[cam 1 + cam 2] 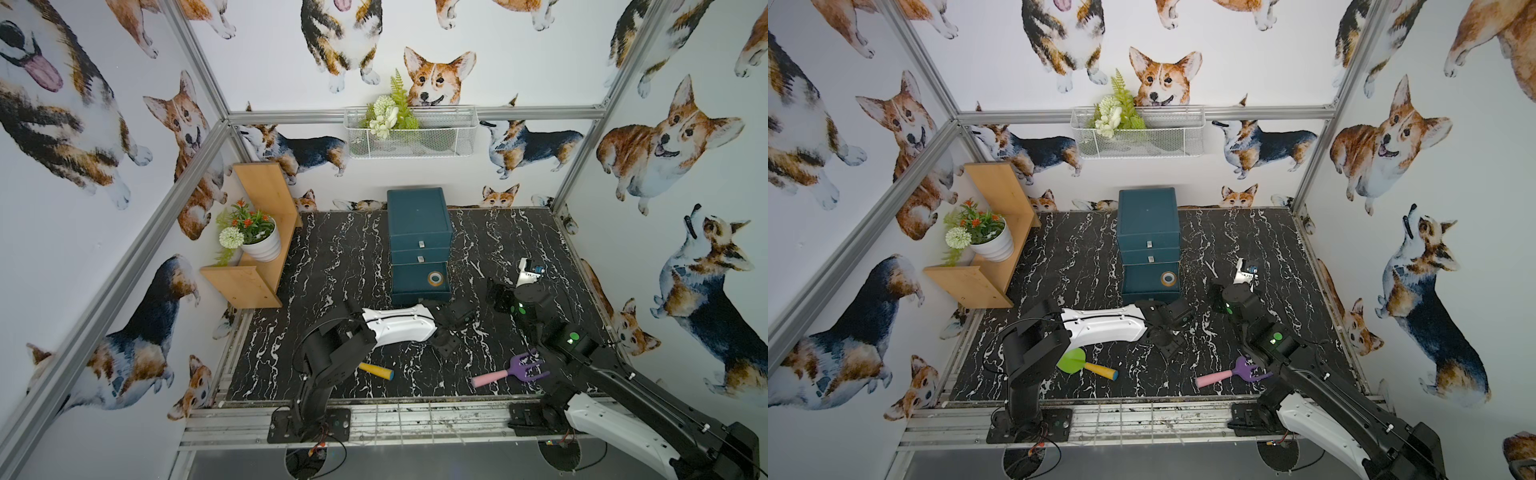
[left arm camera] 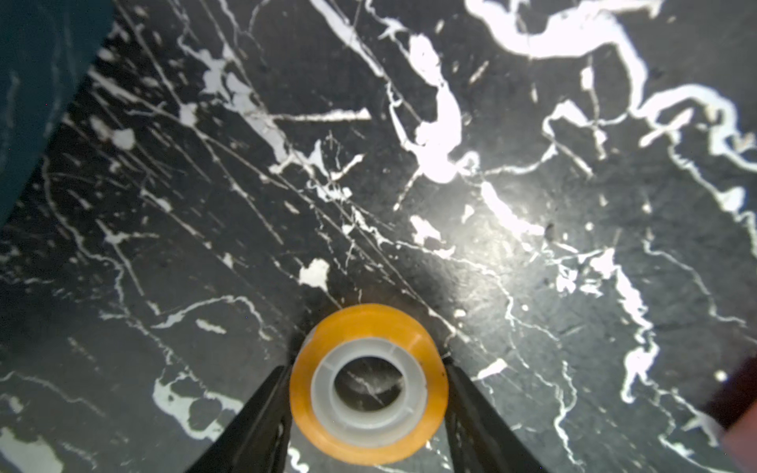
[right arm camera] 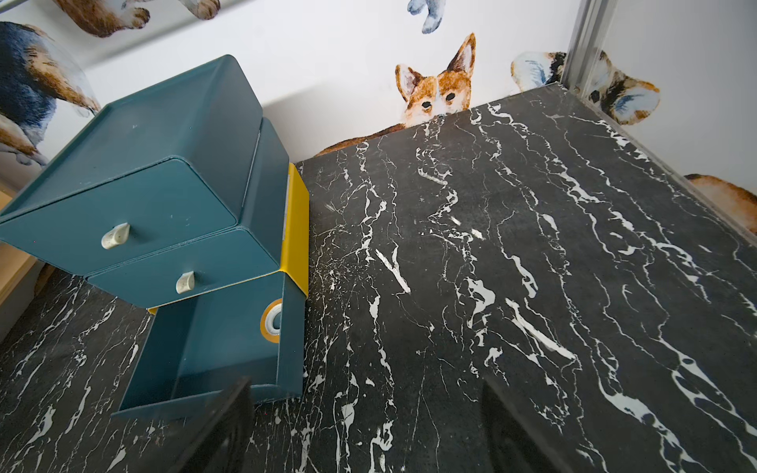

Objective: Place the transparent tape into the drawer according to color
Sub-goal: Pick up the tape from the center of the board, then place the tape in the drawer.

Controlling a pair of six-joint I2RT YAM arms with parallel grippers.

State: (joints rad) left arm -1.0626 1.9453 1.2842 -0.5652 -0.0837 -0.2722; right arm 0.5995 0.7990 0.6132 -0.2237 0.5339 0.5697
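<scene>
- Left gripper (image 2: 366, 368) pinches the orange tape roll (image 2: 364, 323), which lies flat on the table (image 2: 164, 204), axis upright, hole facing up.
- Right gripper (image 3: 368, 426) is spread, empty.

My left arm (image 1: 332, 357) and right arm (image 1: 665, 411) are black, each with a white, screw-dotted shell (image 1: 399, 324). Green lights (image 1: 573, 335) glow on the right one, and thin wires (image 1: 318, 451) trail below the bases.

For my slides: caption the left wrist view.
Left gripper brackets an orange tape roll lying flat on black marble tabletop.
</scene>
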